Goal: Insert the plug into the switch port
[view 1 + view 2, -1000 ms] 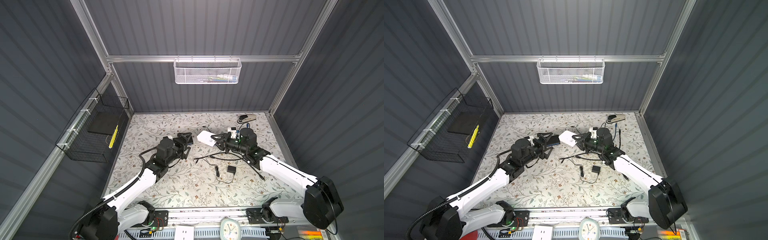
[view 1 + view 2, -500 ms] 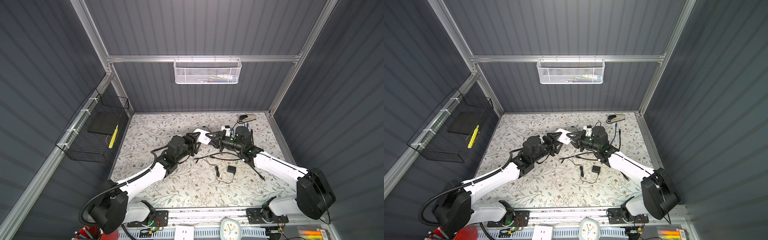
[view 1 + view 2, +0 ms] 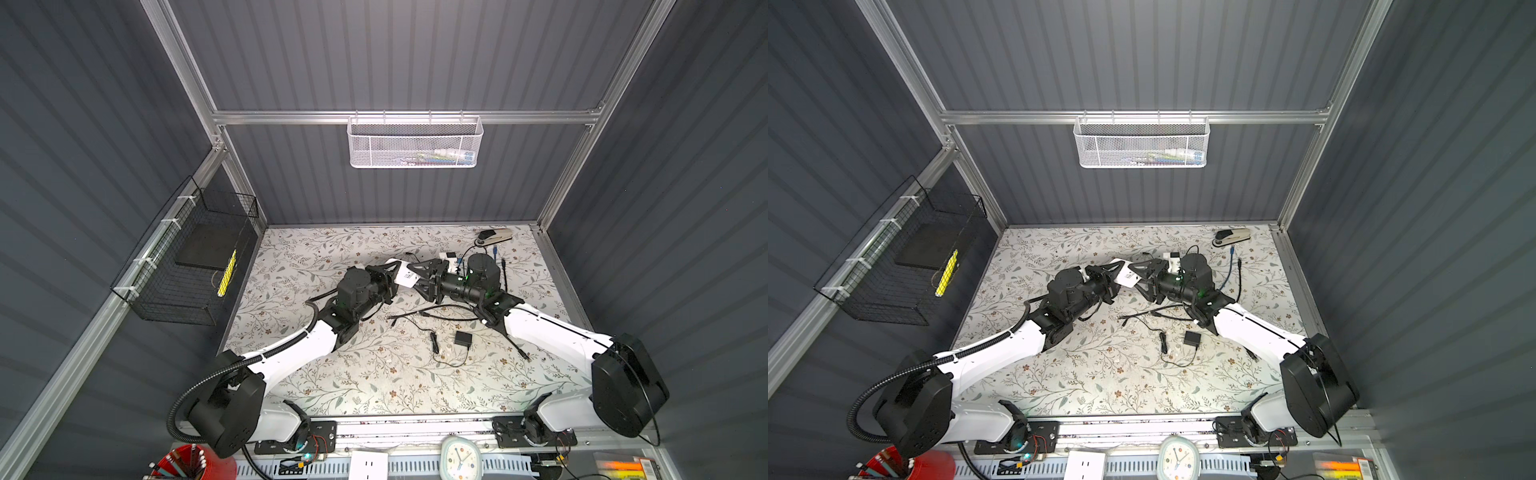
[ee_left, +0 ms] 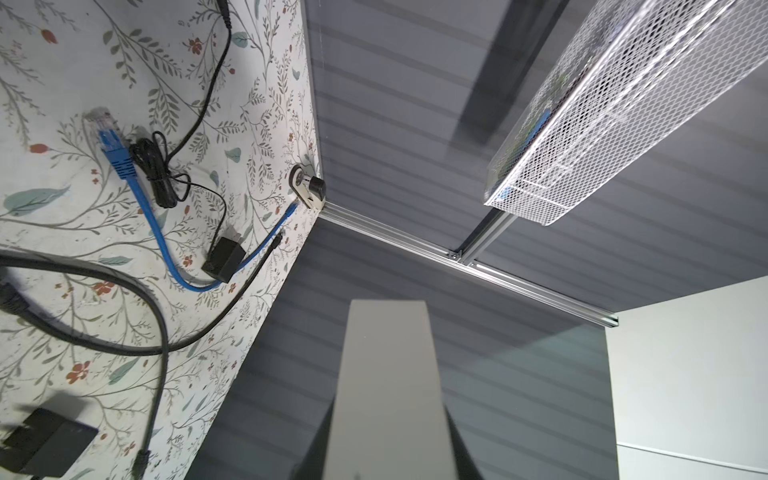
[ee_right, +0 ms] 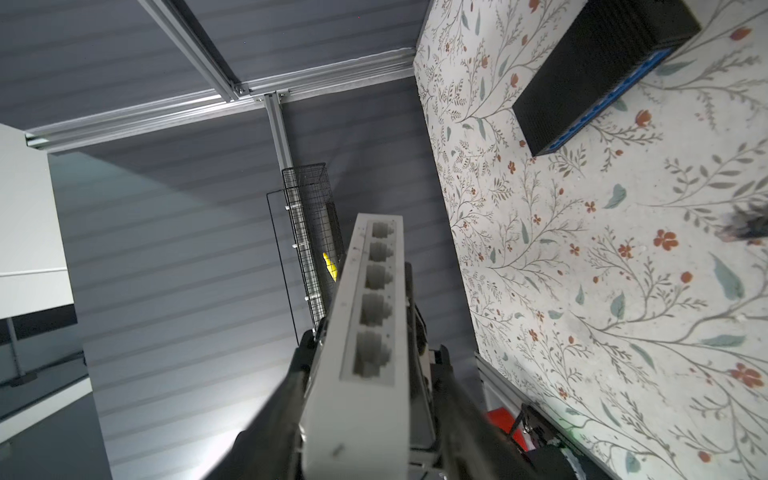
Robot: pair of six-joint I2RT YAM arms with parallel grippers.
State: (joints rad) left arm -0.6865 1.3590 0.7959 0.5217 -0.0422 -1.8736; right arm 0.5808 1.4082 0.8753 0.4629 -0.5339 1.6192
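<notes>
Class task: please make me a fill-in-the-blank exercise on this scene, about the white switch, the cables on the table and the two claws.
1. In the right wrist view the white switch shows ___ ports in one row.
2. The network cable lying on the table is ___ in colour.
3. The left claw grips the white switch, while the right claw has its jaws ___.
Missing words: five; blue; open.
</notes>
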